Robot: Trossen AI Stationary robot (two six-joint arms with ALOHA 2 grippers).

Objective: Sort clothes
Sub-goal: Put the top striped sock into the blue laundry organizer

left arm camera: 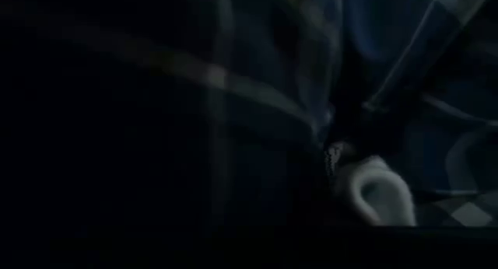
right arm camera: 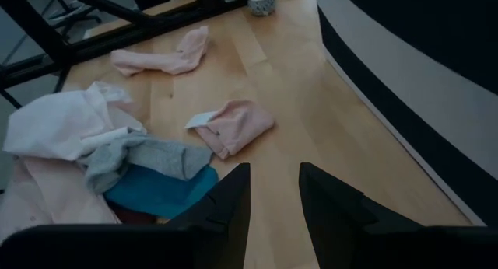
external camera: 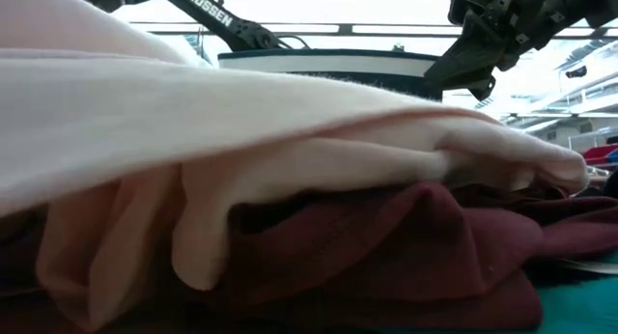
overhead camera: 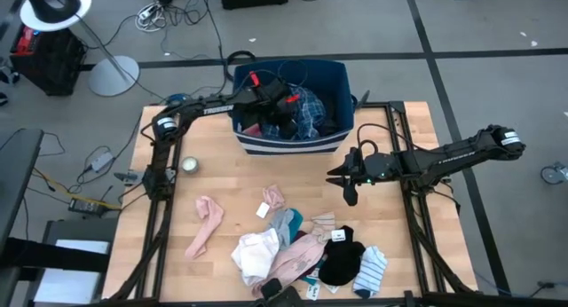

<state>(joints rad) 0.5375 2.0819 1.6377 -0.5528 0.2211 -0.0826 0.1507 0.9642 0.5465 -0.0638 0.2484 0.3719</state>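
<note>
Pink and maroon cloth fills the low view, a pale pink garment (external camera: 290,112) draped over a maroon one (external camera: 386,247) pressed up against the lens, so that view tells me little beyond the heap's nearest folds. From above I see the clothes (overhead camera: 302,249) spread along the near part of my wooden counter (overhead camera: 240,187): a white piece (overhead camera: 256,251), a black one (overhead camera: 342,261), a striped sock (overhead camera: 371,270), and a pink sock (overhead camera: 204,225) lying apart toward my left. My left claw (overhead camera: 277,110) is sunk inside the blue bin (overhead camera: 288,140) at the counter's far edge, among blue plaid fabric (overhead camera: 311,107); its wrist view shows only dark plaid (left arm camera: 257,75) close up, and I cannot tell whether its fingers are spread or pressed together. My right claw (overhead camera: 348,190) hangs above bare wood between the bin and the heap. Its wrist view shows its fingers (right arm camera: 226,203) a little apart, holding and touching nothing, with a small folded pink piece (right arm camera: 237,125) lying on the wood just beyond them, grey (right arm camera: 140,160) and teal (right arm camera: 159,191) garments beside that, and a small cup (right arm camera: 261,1) far off.
</note>
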